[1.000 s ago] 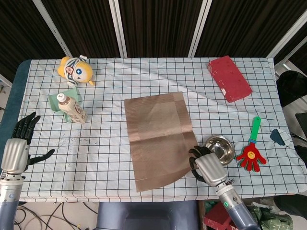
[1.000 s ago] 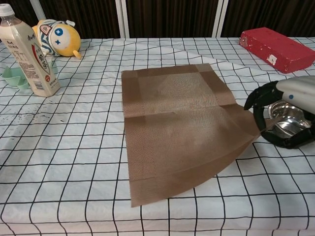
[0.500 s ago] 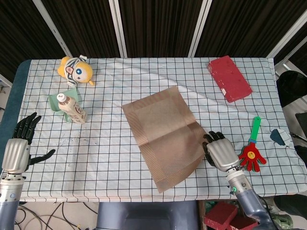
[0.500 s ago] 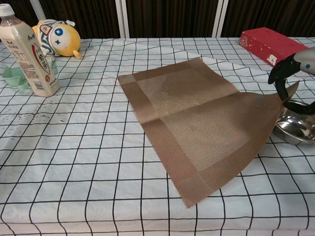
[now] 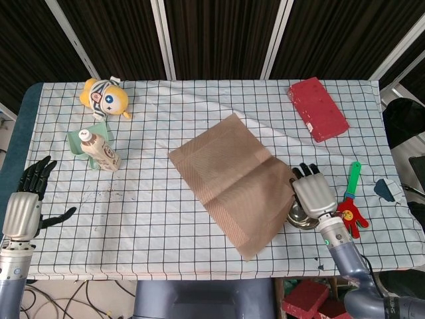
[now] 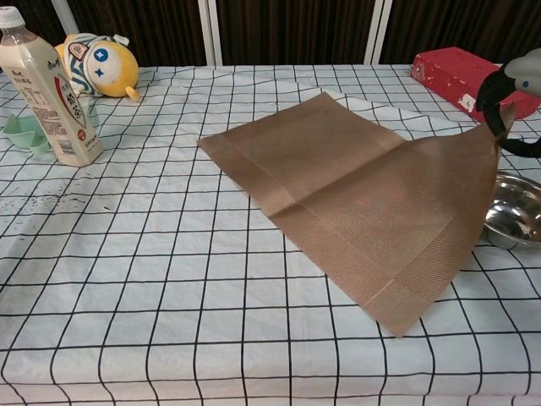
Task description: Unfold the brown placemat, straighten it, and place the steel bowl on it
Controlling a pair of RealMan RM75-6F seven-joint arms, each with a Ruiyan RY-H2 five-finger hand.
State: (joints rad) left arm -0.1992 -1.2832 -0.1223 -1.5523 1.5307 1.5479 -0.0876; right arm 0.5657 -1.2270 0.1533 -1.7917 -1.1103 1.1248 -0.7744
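Note:
The brown placemat (image 5: pixel 232 179) (image 6: pixel 363 203) lies spread and skewed on the checked cloth, its right corner lifted off the table. My right hand (image 5: pixel 311 193) (image 6: pixel 511 93) pinches that raised corner, above the steel bowl (image 5: pixel 300 216) (image 6: pixel 514 211). The bowl sits on the cloth at the mat's right edge, partly hidden by hand and mat in the head view. My left hand (image 5: pixel 26 199) hovers at the table's left edge with fingers apart, holding nothing.
A milk bottle (image 5: pixel 99 150) (image 6: pixel 44 88) stands on a green tray at the left, with a yellow plush toy (image 5: pixel 103 97) (image 6: pixel 95 63) behind it. A red block (image 5: pixel 317 108) (image 6: pixel 469 80) lies at the back right. A hand-shaped clapper toy (image 5: pixel 350 207) is right of the bowl.
My right hand has lifted the mat's corner up and to the right, swinging the mat counter-clockwise so its right part now drapes over the bowl's side. The left hand stayed still.

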